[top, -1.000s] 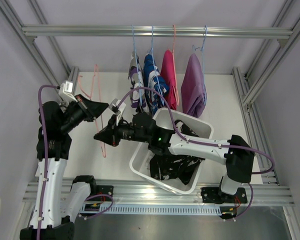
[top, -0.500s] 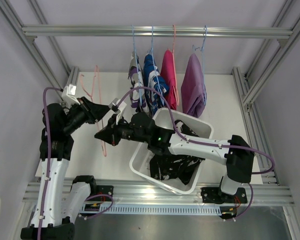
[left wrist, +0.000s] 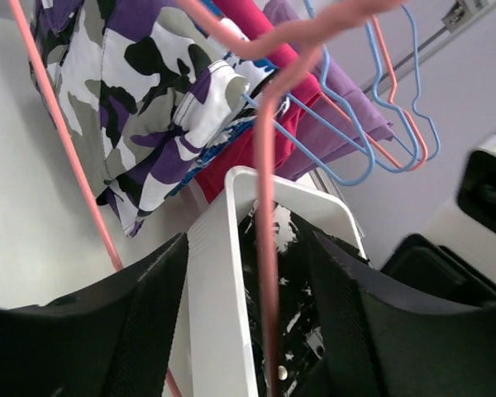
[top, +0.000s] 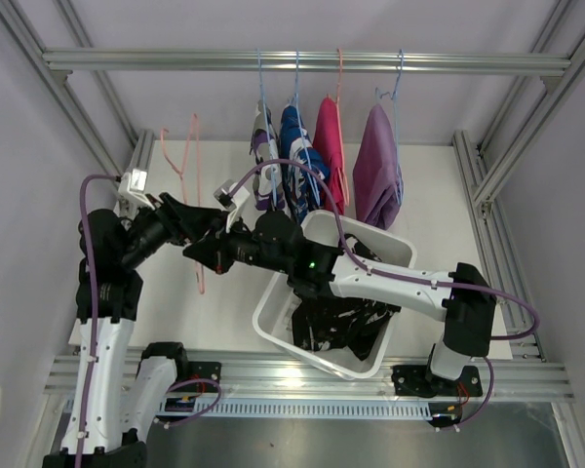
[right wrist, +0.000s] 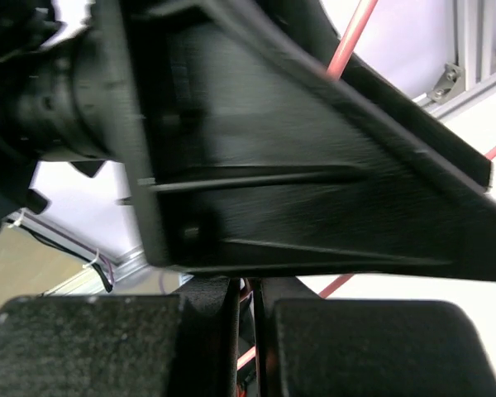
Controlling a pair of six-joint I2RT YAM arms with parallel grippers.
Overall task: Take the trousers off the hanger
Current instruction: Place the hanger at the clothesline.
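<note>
At the left of the overhead view, the left hand [top: 205,224] is shown with its fingers spread. In its wrist view, the wire of an empty pink hanger [left wrist: 264,215] is seen running between them, and whether it is touched cannot be told. Just below it, the right hand [top: 197,255] is pressed together on that hanger's wire (a thin pink line shows in the slit between its pads in its own view). Right of centre, four garments are hung from the rail [top: 468,64]: camouflage trousers [top: 263,146], blue-white trousers [top: 297,156], pink trousers [top: 329,151] and lilac trousers [top: 375,171]. Below them, on the tabletop [top: 429,195], black flecked trousers [top: 336,327] are held in a white bin [top: 283,331].
</note>
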